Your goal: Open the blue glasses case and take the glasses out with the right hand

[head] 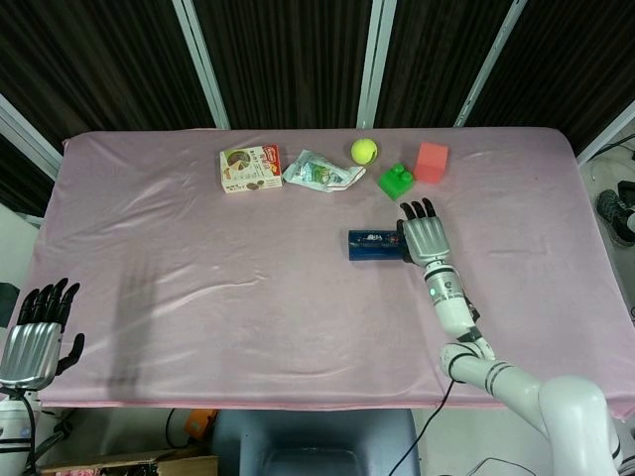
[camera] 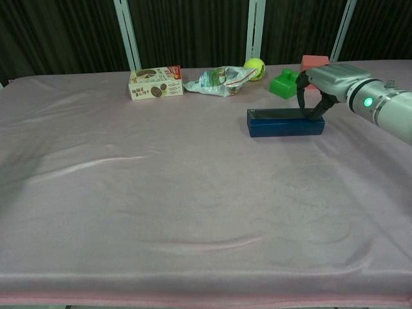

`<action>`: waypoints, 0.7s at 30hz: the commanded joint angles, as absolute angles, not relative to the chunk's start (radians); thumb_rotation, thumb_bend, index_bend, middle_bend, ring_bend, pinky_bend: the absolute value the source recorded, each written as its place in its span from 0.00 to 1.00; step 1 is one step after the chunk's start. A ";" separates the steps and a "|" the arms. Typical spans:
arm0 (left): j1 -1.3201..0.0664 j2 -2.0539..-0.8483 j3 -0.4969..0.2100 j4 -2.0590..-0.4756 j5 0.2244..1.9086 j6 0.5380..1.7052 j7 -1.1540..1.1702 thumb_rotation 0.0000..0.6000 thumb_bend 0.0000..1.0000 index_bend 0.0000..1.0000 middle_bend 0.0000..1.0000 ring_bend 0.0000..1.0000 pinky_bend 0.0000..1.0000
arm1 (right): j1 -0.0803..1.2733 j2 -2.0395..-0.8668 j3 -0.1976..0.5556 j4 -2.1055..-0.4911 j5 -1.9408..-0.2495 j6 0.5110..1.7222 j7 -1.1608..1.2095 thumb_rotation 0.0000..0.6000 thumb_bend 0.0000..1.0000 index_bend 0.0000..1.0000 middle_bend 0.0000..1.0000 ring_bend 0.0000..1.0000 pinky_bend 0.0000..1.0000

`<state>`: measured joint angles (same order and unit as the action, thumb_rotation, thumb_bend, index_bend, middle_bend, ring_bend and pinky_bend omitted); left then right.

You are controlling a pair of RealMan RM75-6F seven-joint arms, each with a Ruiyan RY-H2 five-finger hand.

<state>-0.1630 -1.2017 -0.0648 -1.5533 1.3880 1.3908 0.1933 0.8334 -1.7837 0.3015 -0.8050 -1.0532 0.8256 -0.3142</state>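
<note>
My right hand (head: 424,236) is at the right end of the blue glasses case (camera: 285,122), and I hold that end: the fingers (camera: 320,108) come down over the top of the case and touch it, and in the chest view a dark finger (camera: 300,94) stands behind the case, so the end sits between them. The case lies flat on the pink tablecloth (head: 248,288), in the right half of the table, with its long side going left to right. The lid looks closed, I see no glasses.

My left hand (head: 36,335) is well apart from all this, above the near left corner of the table. It holds nothing and its fingers are straight and a little spread.

Along the far side of the table there are a snack box (head: 250,168), a crumpled plastic packet (head: 320,172), a tennis ball (head: 364,151), a green toy brick (head: 397,180) and a red block (head: 432,162). The green brick is near the case, just behind it.
</note>
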 commanded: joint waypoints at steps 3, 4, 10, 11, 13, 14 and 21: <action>-0.169 -1.205 -0.071 -1.550 1.375 1.380 0.202 1.00 0.41 0.00 0.00 0.00 0.05 | 0.899 -1.829 0.354 -0.713 -1.003 0.784 -0.340 1.00 0.65 0.73 0.25 0.15 0.00; -0.170 -1.206 -0.071 -1.549 1.374 1.379 0.204 1.00 0.41 0.00 0.00 0.00 0.05 | 0.913 -1.841 0.362 -0.689 -0.993 0.773 -0.348 1.00 0.65 0.72 0.25 0.15 0.00; -0.175 -1.209 -0.078 -1.544 1.352 1.364 0.208 1.00 0.41 0.00 0.00 0.00 0.05 | 1.025 -1.954 0.431 -0.445 -0.907 0.698 -0.412 1.00 0.46 0.31 0.18 0.11 0.00; -0.176 -1.209 -0.079 -1.544 1.350 1.363 0.208 1.00 0.41 0.00 0.00 0.00 0.05 | 1.037 -1.964 0.441 -0.421 -0.898 0.692 -0.413 1.00 0.39 0.21 0.15 0.09 0.00; -0.175 -1.208 -0.081 -1.545 1.348 1.365 0.204 1.00 0.41 0.00 0.00 0.00 0.05 | 1.050 -1.973 0.451 -0.396 -0.893 0.682 -0.403 1.00 0.35 0.10 0.10 0.06 0.00; -0.175 -1.207 -0.081 -1.545 1.349 1.366 0.202 1.00 0.41 0.00 0.00 0.00 0.05 | 1.051 -1.970 0.448 -0.394 -0.900 0.677 -0.396 1.00 0.34 0.07 0.09 0.05 0.00; -0.176 -1.205 -0.075 -1.548 1.358 1.367 0.200 1.00 0.41 0.00 0.00 0.00 0.05 | 0.973 -1.870 0.371 -0.611 -1.012 0.749 -0.333 1.00 0.33 0.15 0.07 0.03 0.00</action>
